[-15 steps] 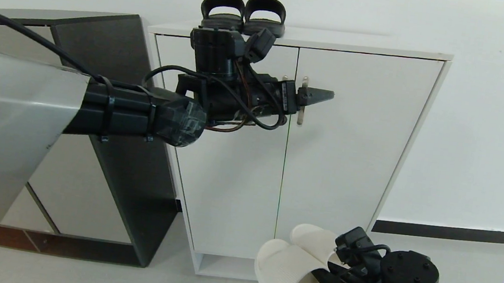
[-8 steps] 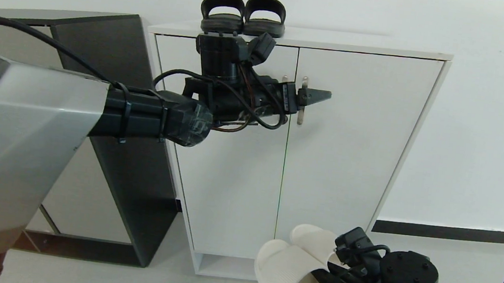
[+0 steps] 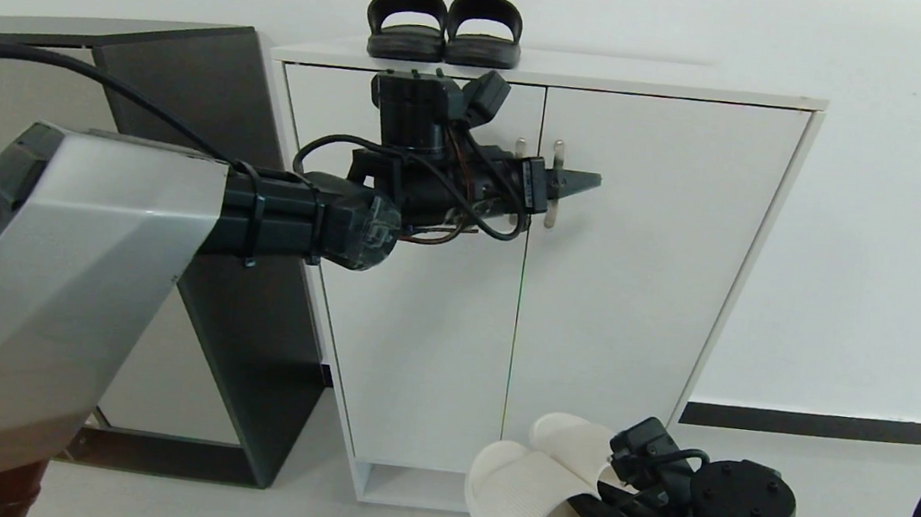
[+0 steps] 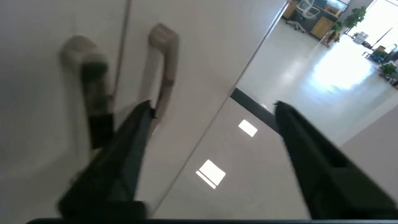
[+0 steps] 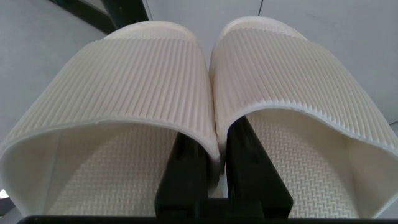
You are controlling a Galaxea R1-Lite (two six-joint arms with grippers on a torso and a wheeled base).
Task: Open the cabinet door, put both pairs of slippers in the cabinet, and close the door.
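- Head view: the white cabinet (image 3: 641, 270) had both doors shut. The black slippers (image 3: 445, 27) sat side by side on the cabinet's top, towards its left end. The left end effector (image 3: 578, 179) lay level across the right door's handle (image 3: 551, 208). The right end effector (image 3: 586, 509) held the white slippers (image 3: 526, 483) low before the right door's bottom edge.
- Left wrist view: the left end effector (image 4: 212, 107) was released, fingers (image 4: 118, 162) spread wide, one just beside the handle (image 4: 164, 62).
- Right wrist view: the right end effector (image 5: 214, 134) was clenched on the white slippers' (image 5: 143, 81) adjoining inner walls.
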